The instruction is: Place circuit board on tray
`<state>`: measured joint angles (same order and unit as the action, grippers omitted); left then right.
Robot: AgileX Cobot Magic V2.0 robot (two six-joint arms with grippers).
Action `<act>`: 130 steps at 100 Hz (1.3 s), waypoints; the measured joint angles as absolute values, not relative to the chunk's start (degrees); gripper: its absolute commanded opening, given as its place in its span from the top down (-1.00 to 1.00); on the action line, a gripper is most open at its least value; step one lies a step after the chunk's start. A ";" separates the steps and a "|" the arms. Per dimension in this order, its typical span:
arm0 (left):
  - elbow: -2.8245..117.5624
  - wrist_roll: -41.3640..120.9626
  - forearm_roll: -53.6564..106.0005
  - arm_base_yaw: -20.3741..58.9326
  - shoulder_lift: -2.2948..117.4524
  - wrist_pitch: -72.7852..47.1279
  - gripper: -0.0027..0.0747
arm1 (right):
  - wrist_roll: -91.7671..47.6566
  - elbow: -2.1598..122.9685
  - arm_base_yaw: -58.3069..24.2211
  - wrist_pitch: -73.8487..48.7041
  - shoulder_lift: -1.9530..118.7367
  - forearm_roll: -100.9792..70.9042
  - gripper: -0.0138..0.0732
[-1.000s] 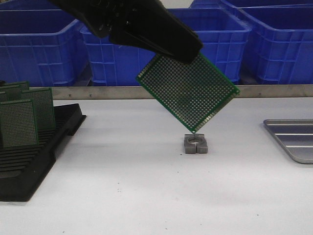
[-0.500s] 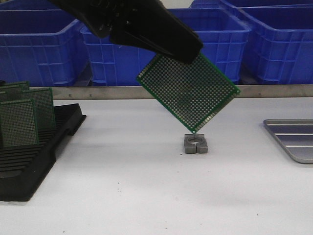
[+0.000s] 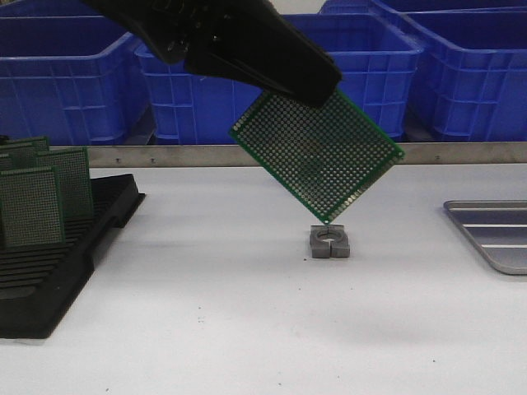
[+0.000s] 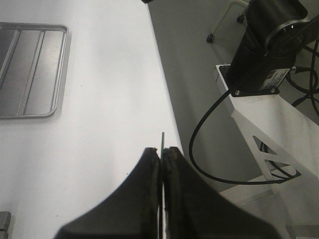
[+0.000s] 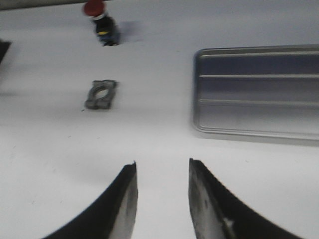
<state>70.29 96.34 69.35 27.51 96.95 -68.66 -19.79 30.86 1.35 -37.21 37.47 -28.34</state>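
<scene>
While the left arm's black fingers clenched one corner of the green perforated circuit board, it hung tilted above a small grey metal clamp block, well apart from the silver-grey ridged metal tray; the right fingers stood parted, holding nothing, over the white bench.

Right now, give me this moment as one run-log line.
left claw: shut on circuit board, held above clamp block | right claw: open | tray: no board
</scene>
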 measured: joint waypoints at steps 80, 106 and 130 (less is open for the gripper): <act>70.29 96.34 69.35 27.51 96.95 -68.66 0.98 | -72.86 39.15 -19.93 -39.16 63.64 -57.26 -0.57; 70.29 96.34 69.35 27.51 96.95 -68.66 0.98 | -72.89 42.95 -20.54 -42.21 72.75 -59.40 0.00; 70.29 96.34 69.35 27.51 96.95 -68.37 0.98 | -72.89 44.06 -20.54 -43.67 74.64 -60.15 0.77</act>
<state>70.29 96.34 69.35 27.51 96.95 -68.37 -72.89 44.06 -20.54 -43.67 74.64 -60.15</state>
